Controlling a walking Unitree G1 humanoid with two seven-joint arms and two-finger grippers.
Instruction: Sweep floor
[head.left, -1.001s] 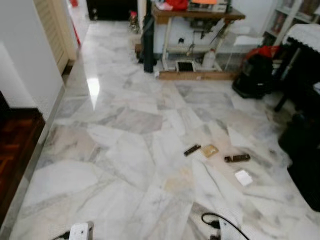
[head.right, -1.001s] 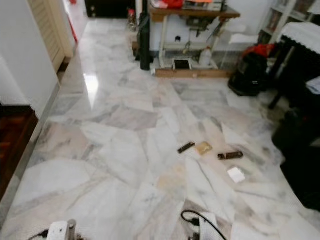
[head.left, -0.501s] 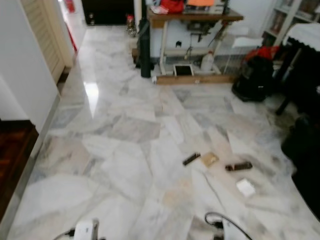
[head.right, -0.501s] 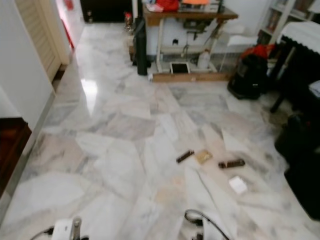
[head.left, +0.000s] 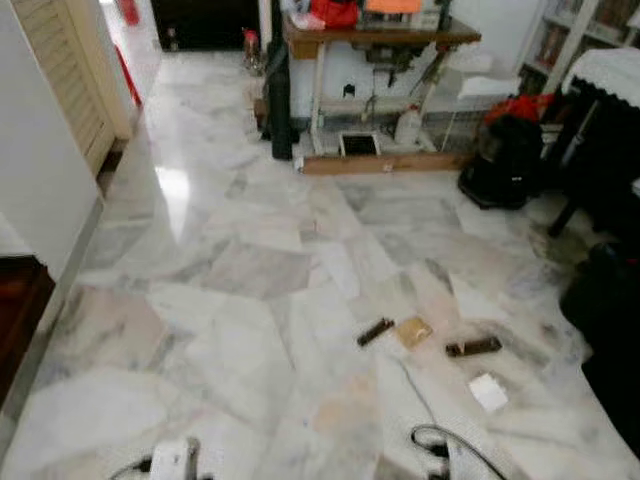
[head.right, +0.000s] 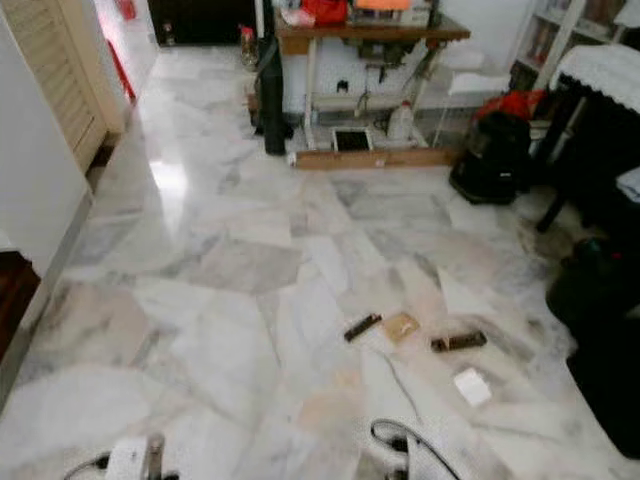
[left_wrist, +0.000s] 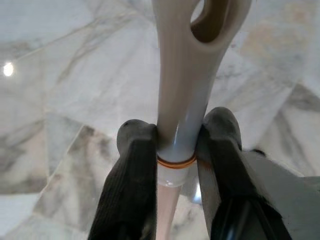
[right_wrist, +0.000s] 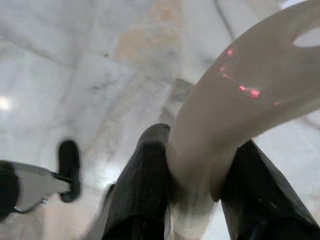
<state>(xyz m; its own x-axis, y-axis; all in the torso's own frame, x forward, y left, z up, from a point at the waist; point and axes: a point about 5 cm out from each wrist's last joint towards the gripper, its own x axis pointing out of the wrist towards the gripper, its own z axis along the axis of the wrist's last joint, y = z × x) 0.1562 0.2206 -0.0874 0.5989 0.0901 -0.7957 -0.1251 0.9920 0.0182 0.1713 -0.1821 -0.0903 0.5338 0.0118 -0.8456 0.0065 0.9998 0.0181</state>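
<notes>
Litter lies on the marble floor (head.left: 230, 300) ahead and to the right: a dark stick (head.left: 375, 331), a tan scrap (head.left: 412, 331), a dark brown bar (head.left: 473, 347) and a white square (head.left: 488, 392). My left gripper (left_wrist: 177, 145) is shut on a cream handle (left_wrist: 187, 75) with a hanging hole and an orange ring. My right gripper (right_wrist: 192, 150) is shut on a curved white handle (right_wrist: 250, 85). Both wrists peek in at the bottom edge of the eye views, the left arm (head.left: 172, 460) and the right arm (head.left: 440, 455). The heads of both tools are hidden.
A wooden table (head.left: 370, 35) with clutter under it stands at the back, a tall black object (head.left: 278, 95) beside it. A black bag (head.left: 505, 155) and dark furniture (head.left: 610, 300) line the right side. A white wall corner (head.left: 40, 180) and dark wooden step (head.left: 15, 310) are on the left.
The whole picture has shifted: the camera has moved forward, and the litter sits lower in the picture. Nothing on the floor has moved.
</notes>
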